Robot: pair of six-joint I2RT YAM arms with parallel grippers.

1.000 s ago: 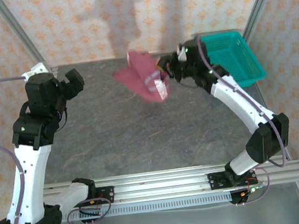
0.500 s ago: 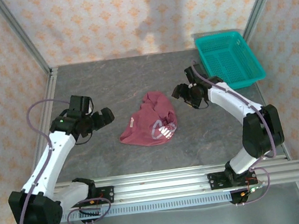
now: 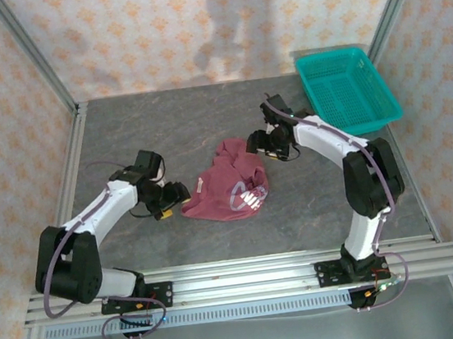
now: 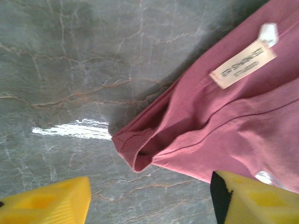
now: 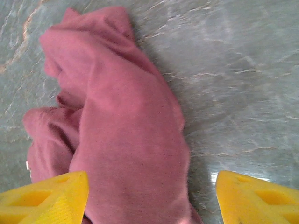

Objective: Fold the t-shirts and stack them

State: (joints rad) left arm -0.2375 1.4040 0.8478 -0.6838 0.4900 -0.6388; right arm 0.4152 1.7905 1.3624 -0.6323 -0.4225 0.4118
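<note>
The maroon t-shirt (image 3: 227, 187) lies crumpled in a heap at mid-table, white print showing on its near right side. My left gripper (image 3: 174, 201) is low at the heap's left edge. In the left wrist view it (image 4: 149, 205) is open, with a folded hem corner of the shirt (image 4: 233, 116) just ahead of the gap and the right finger (image 4: 257, 200) over the fabric. A white label (image 4: 242, 64) shows there. My right gripper (image 3: 258, 144) is at the heap's far right corner, open (image 5: 149, 200), and straddles a ridge of the shirt (image 5: 126, 140).
A teal mesh basket (image 3: 347, 88) stands at the back right corner with nothing visible in it. The grey marbled table (image 3: 164, 136) is bounded by metal posts and patterned walls on three sides, and by the rail with the arm bases at the near edge.
A second ago the right gripper held the shirt in the air at the back. The shirt now lies on the table. Both arms have come down to its edges, with the left jaws narrowing.
</note>
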